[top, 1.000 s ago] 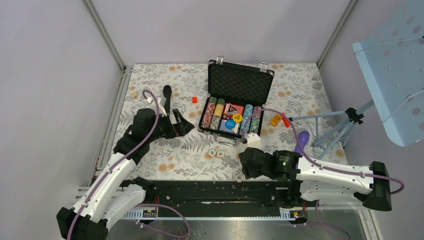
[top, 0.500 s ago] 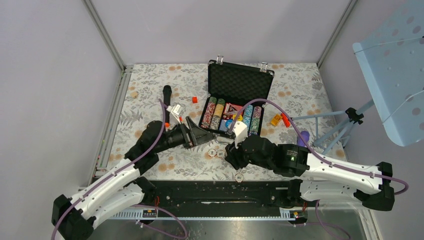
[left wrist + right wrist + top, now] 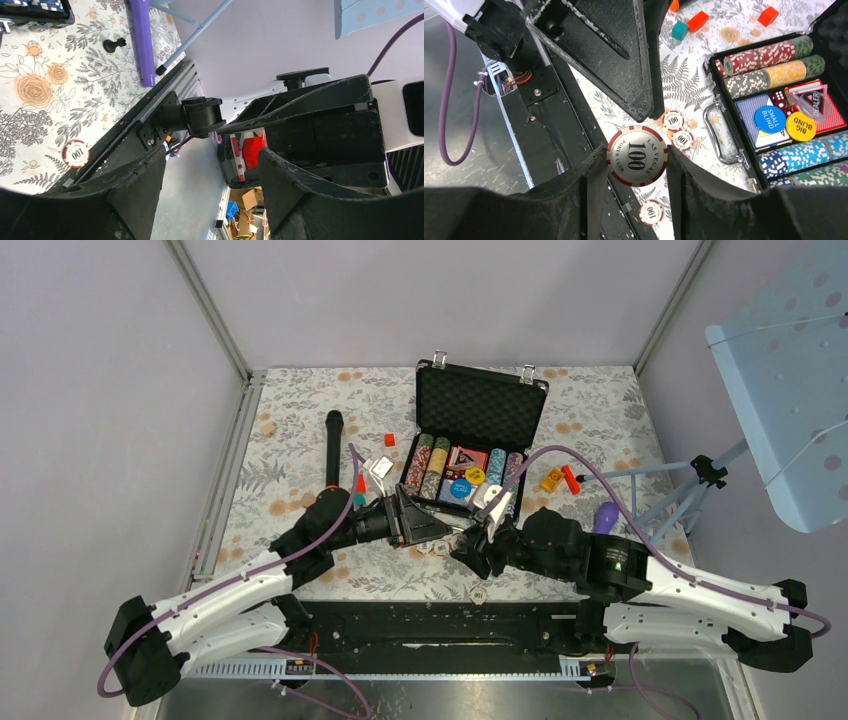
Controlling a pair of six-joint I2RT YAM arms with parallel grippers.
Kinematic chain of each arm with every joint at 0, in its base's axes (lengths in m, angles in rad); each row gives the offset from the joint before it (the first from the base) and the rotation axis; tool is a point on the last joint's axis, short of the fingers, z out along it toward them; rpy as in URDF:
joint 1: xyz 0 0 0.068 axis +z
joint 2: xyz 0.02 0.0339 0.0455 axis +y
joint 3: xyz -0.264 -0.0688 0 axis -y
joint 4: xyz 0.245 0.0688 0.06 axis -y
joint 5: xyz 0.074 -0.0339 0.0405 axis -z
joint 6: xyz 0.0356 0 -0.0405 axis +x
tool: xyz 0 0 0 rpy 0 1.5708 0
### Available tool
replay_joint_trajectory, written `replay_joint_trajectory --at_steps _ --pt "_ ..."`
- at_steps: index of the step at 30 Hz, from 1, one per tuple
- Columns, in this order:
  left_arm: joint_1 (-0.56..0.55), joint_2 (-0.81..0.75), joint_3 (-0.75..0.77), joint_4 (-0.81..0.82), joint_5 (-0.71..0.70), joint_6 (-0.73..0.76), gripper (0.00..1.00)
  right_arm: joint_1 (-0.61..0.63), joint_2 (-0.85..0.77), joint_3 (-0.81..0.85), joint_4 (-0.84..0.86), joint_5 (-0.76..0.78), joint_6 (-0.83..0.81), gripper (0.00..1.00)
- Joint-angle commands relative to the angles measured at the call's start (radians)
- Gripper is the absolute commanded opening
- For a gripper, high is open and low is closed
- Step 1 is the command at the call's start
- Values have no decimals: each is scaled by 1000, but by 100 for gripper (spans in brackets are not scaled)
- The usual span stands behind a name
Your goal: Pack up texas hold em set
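Note:
The black briefcase [image 3: 478, 410] stands open at the back, with rows of striped chips [image 3: 769, 55], card decks and the round yellow and blue buttons [image 3: 800, 126] in its foam tray. My right gripper [image 3: 636, 159] is shut on a red-and-white 100 poker chip [image 3: 637, 156], held by its edges above the table in front of the case. My left gripper [image 3: 447, 527] points right, just in front of the case and close to the right gripper. Its jaws [image 3: 210, 167] are open with nothing between them. Two loose chips [image 3: 677, 131] lie by the case handle, and another chip [image 3: 478, 593] lies near the front rail.
A black microphone [image 3: 333, 445] lies left of the case beside small red [image 3: 390, 439] and teal [image 3: 679, 30] blocks. Right of the case are orange and red pieces [image 3: 560, 478], a purple object [image 3: 605, 515] and a tripod [image 3: 690, 490] carrying a blue board.
My left arm has swung right, from beside the microphone to the front of the case, and its jaws have narrowed. The right arm has reached forward and left, bringing its chip close to the left gripper.

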Motion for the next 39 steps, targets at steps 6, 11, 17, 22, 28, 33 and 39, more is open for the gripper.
replay_joint_trajectory --at_steps 6,11,17,22,28,33,39 --pt "-26 4 32 103 -16 -21 65 -2 16 11 48 -22 -60 42" --pt "-36 10 37 110 -15 -21 60 -1 27 14 52 -25 -61 42" --pt "-43 19 34 118 -8 -22 47 -2 8 7 56 -1 -65 42" --pt "-48 33 41 125 7 -21 41 -2 5 2 55 5 -69 42" --pt "-57 46 51 130 11 -20 38 -2 1 -4 54 14 -71 42" --pt "-62 58 60 130 21 -14 33 -2 -3 -7 48 26 -75 42" --pt "-65 71 69 133 31 -10 23 -1 -4 -10 40 32 -72 42"
